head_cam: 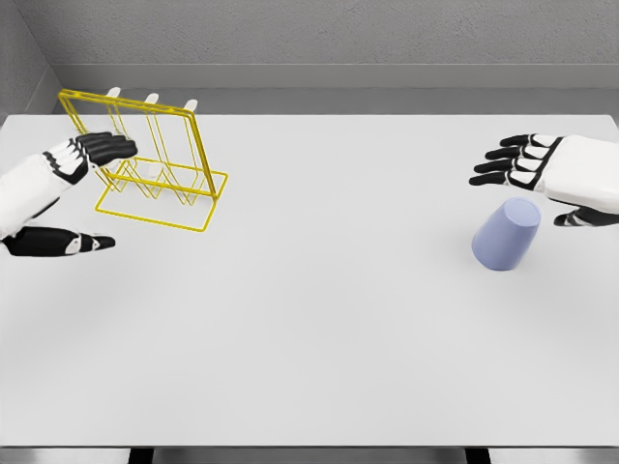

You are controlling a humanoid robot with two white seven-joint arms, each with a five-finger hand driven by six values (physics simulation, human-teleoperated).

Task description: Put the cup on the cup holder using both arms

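Note:
A pale lavender cup stands upside down on the white table at the right. My right hand hovers just above and behind it, fingers spread, thumb beside the cup's right side, holding nothing. At the far left stands a yellow wire cup holder with three white-tipped pegs on top. My left hand is open right next to the holder's left side, its fingertips overlapping the wire frame, thumb stretched out low.
The white table spans the whole view, with a grey wall behind it. A wide stretch of table lies between holder and cup.

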